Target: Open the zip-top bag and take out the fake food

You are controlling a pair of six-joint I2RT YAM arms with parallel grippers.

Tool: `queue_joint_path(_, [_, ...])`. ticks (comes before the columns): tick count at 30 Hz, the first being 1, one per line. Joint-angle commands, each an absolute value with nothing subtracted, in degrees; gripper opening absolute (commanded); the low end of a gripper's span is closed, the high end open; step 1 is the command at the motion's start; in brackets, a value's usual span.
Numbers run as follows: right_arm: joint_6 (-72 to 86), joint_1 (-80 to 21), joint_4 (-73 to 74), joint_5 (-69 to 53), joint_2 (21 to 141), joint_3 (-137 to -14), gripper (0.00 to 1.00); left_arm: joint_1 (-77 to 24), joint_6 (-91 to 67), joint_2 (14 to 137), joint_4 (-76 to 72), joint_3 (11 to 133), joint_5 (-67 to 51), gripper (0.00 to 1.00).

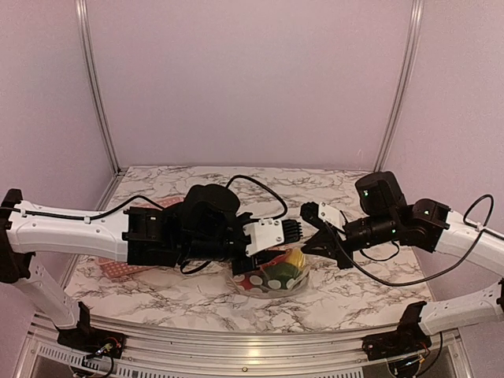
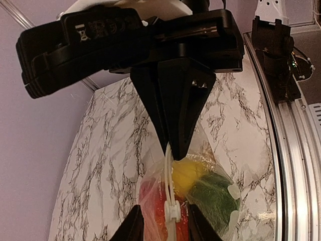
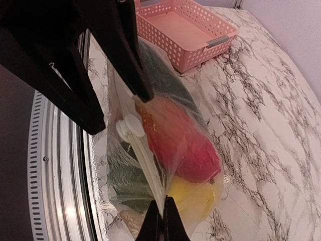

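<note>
1. Zip-top bag (image 1: 272,277): it sits between the two gripper tips near the front middle of the marble table (image 1: 378,291). Its zip edge is held up. Its full lower part seems to rest on the table, though I cannot tell for sure. The seal looks closed, so the step in hand appears to be opening the zip.
2. Far left, under the left arm, lies the pink basket (image 3: 200,52), well apart from the bag and not part of this step.
3. The left gripper (image 2: 165,228) has its fingers partly apart, one on each face of the bag's top, and grips nothing. The white slider (image 2: 172,211) stands between them on the zip strip and appears untouched.
4. To do this well, I would centre those fingers on the slider before closing, so they catch its hard body rather than loose film.
5. The fake food (image 3: 190,145) is all inside the bag: red, yellow and green pieces crowd up against the strip. Their weight may drag the bag sideways once it is pulled.
6. The right gripper (image 3: 163,223) is pinched fully together on the end of the zip strip, anchoring it.
7. The pull should probably run straight along the strip, away from that anchor and kept taut. An angled tug risks jamming the slider or slipping the strip out of the pinch.
</note>
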State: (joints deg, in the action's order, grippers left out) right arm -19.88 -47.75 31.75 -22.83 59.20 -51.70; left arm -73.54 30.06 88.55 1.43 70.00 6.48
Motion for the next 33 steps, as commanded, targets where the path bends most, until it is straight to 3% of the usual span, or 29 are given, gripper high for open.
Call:
queue_joint_path(1, [-19.16, -48.08, 30.40, -23.07, 57.43, -53.37, 0.00, -73.99, 26.99, 92.06, 0.58, 72.50, 6.13, 0.30])
queue_joint_path(5, [-19.16, -48.09, 30.37, -22.94, 56.93, -53.16, 0.00, -74.18, 25.99, 93.13, 0.53, 72.61, 7.54, 0.28])
queue_joint_path(10, [-19.51, -48.12, 30.64, -22.42, 55.80, -52.52, 0.00, -74.18, 25.75, 91.23, -1.04, 70.11, 10.83, 0.09])
queue_joint_path(12, [-19.54, -48.10, 30.90, -21.96, 55.43, -52.05, 0.00, -74.10, 25.75, 89.64, -1.59, 68.42, 11.80, 0.05])
queue_joint_path(33, [-16.73, -47.81, 32.42, -19.54, 50.19, -48.06, 0.00, -68.82, 24.16, 68.91, 7.55, 49.69, 20.15, 0.01])
